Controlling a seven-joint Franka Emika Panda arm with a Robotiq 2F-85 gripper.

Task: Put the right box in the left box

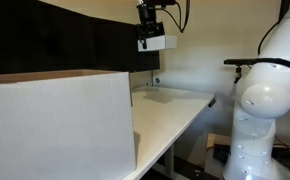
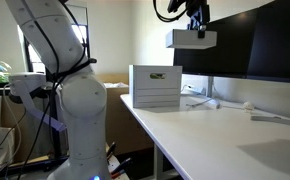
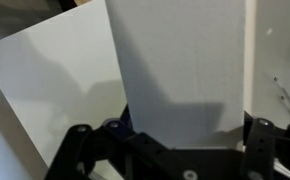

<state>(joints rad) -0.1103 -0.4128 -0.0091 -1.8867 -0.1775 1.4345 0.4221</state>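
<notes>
pincer was clamped on the small plain white rectangular box, hanging just under it, high off the white table. large white carton with brown cardboard top edges sat below, well apart.

I have the arm standing tall, its gripper high up and pointing straight down (jaws clamped on the small white box).

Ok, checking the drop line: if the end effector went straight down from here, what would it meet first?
Probably the bare table, beside the left box; the end effector holds the right box. Depth is unclear.
</notes>
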